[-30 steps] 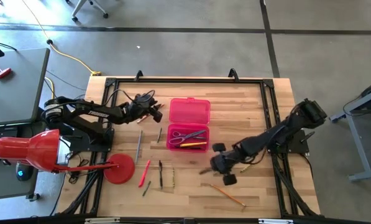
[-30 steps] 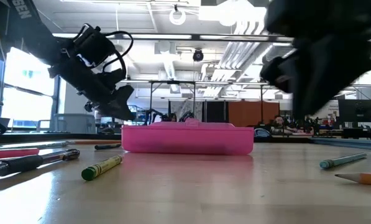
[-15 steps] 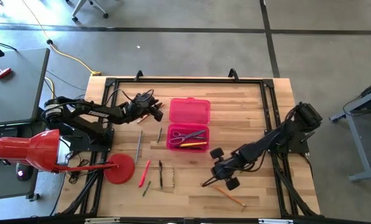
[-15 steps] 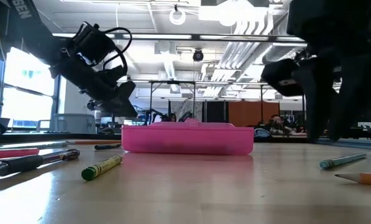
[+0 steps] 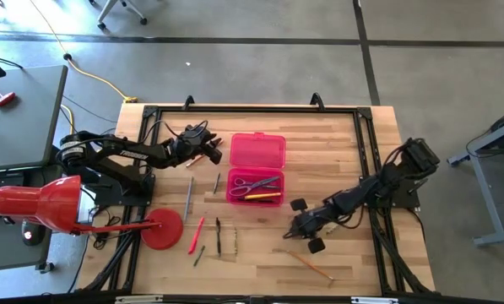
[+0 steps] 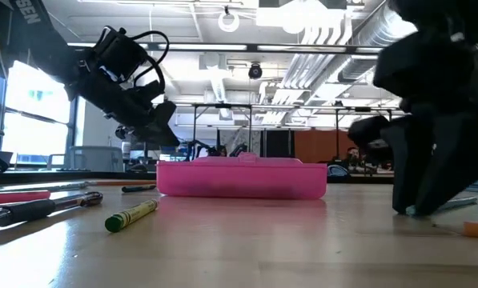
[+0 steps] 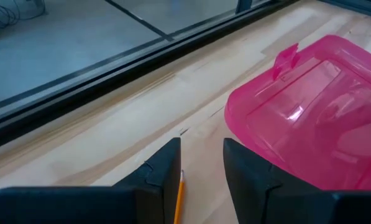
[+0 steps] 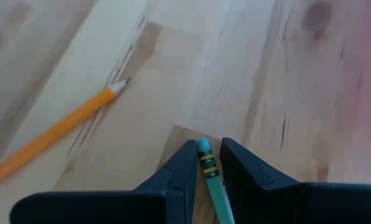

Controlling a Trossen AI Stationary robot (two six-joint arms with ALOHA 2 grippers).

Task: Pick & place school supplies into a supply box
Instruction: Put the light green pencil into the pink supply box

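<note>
Wooden counter (image 5: 336, 143) in an open workshop, concrete floor all round. Going left to right: the red disc (image 5: 162, 229) sits at the near-left edge with a few loose pens and pencils (image 5: 203, 230) beside it. The left claw (image 5: 208, 154) hovers just beside the pink supply box (image 5: 256, 167), on the box's left at the lid end, open and empty above a yellow pencil (image 7: 178, 198) lying on the counter; it has barely shifted over the last second. The box lies open, with purple scissors (image 5: 254, 182) and a yellow pencil already in the tray.

Further right, the right claw (image 5: 305, 234) is down at the counter, still slightly open around a teal pencil (image 8: 209, 178) lying lengthwise between its fingers. An orange pencil (image 5: 312, 266) rests close by, nearer the front edge. A second ago that claw was a little higher up the counter; it has since swung down and settled on the teal pencil. The box lies up and to its left, so that's probably the way the carry goes.
</note>
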